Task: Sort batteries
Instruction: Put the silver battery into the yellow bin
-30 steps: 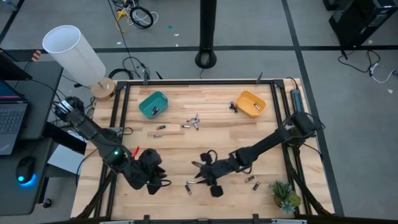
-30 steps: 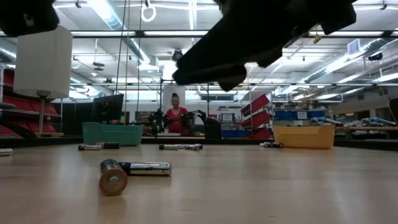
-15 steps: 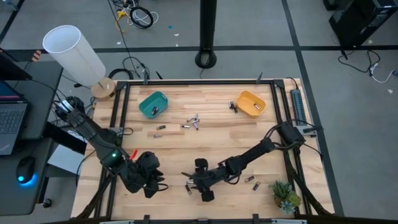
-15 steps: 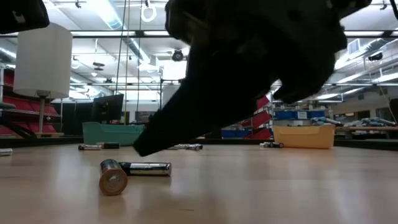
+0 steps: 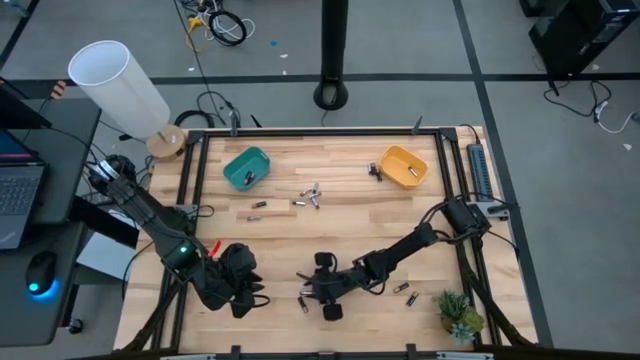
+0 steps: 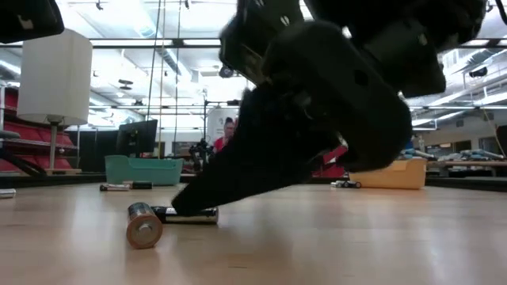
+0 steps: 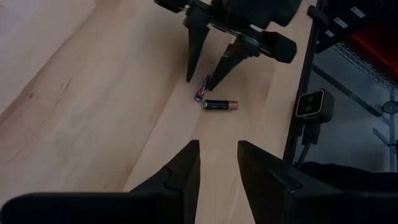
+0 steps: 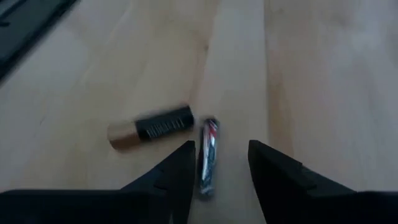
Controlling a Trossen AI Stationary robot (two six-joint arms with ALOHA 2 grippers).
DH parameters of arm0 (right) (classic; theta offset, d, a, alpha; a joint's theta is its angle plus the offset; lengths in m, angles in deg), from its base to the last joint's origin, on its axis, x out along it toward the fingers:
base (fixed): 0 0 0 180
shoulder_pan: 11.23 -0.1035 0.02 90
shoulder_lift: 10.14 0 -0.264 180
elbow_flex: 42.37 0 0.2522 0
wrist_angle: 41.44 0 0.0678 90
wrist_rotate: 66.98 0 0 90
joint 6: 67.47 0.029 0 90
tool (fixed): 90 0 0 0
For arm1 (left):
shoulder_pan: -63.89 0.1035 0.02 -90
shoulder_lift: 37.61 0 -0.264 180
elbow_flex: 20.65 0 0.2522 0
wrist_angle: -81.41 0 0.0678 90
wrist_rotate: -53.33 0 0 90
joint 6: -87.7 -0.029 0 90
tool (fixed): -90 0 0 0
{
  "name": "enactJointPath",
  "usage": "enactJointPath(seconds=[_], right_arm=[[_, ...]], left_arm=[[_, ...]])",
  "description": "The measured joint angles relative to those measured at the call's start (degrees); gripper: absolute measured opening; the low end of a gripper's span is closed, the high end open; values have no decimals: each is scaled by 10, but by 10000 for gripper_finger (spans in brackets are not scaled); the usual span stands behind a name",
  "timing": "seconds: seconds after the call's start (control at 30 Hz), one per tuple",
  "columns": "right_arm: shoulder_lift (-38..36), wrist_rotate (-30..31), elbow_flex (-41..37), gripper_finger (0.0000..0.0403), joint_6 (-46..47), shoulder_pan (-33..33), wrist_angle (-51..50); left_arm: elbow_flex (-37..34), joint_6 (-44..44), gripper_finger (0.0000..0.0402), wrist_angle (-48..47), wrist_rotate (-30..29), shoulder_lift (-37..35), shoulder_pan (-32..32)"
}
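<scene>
Your right gripper (image 8: pixel 217 163) stands with jaws apart astride a slim battery (image 8: pixel 208 155) near the table's (image 5: pixel 330 225) six-o'clock edge; a dark and gold battery lies right beside it; your left gripper (image 7: pixel 216 163), jaws narrowly apart and empty, waits at nine o'clock.

On the surface (image 5: pixel 330 225) there are two bins: one teal bin (image 5: pixel 246 166) and one orange bin (image 5: pixel 404 165). I count two arms, each with one tool: the left tool (image 5: pixel 262 297) and the right tool (image 5: pixel 304 289). In front of the right tool lie two batteries, one dark and gold battery (image 8: pixel 150 127) and one slim silvery battery (image 8: pixel 208 155). More batteries lie loose in small groups: about three near the middle (image 5: pixel 311 195), two by the teal bin (image 5: pixel 263 205) and two beside the one plant (image 5: pixel 405 293). The exact total I cannot tell.
</scene>
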Motion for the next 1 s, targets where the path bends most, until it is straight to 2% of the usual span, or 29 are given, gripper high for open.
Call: enactJointPath(seconds=[0.33,0.57,0.67,1.0], right_arm=[[-3,-9,-66,142,-19,14,77],[-3,-24,-68,63,-43,24,91],[-3,-34,-68,44,-45,28,92],[-2,-41,-68,53,-41,37,92]], left_arm=[[0,0,120,0,-1,0,0],[0,0,120,-2,-1,0,0],[0,0,120,-2,-1,0,0],[0,8,120,14,-1,11,0]])
